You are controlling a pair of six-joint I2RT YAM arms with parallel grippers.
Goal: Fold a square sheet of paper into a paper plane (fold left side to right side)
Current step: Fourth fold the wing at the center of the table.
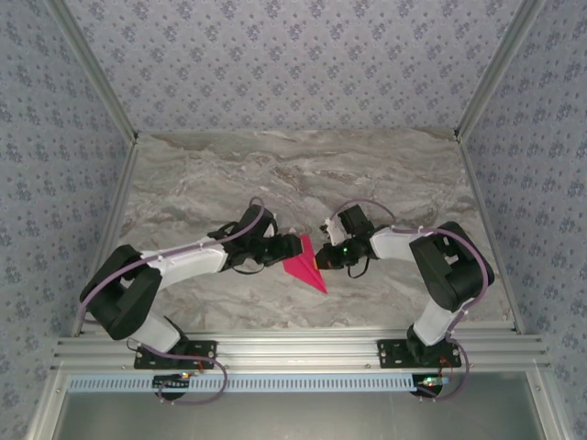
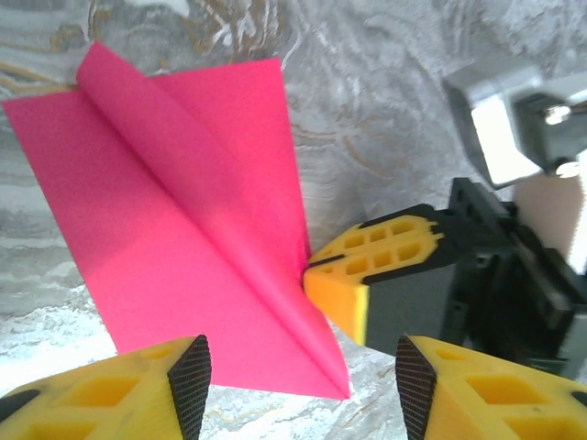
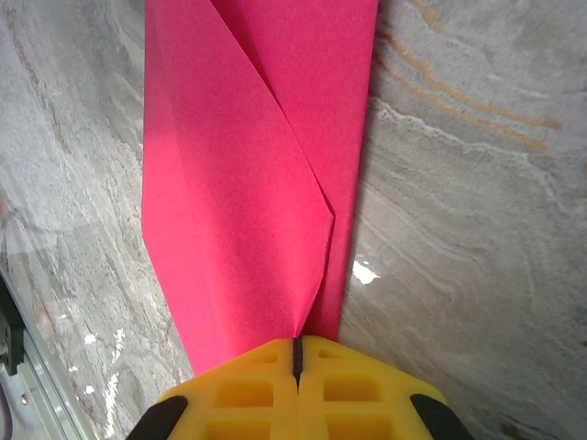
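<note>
The square sheet of paper is bright pink and folded into a pointed kite shape, lying on the marble table between the two arms with its tip toward the near edge. In the left wrist view the paper has a raised centre fold, and its tip lies between my left gripper's open jaws without touching them. My left gripper sits at the paper's left edge. My right gripper meets the right edge. Its jaws are shut, with a folded flap of the paper running into the slit between them.
The marble table stretches bare behind the arms, boxed in by patterned walls. An aluminium rail runs along the near edge, carrying both arm bases. The right arm's black wrist housing stands close to my left gripper.
</note>
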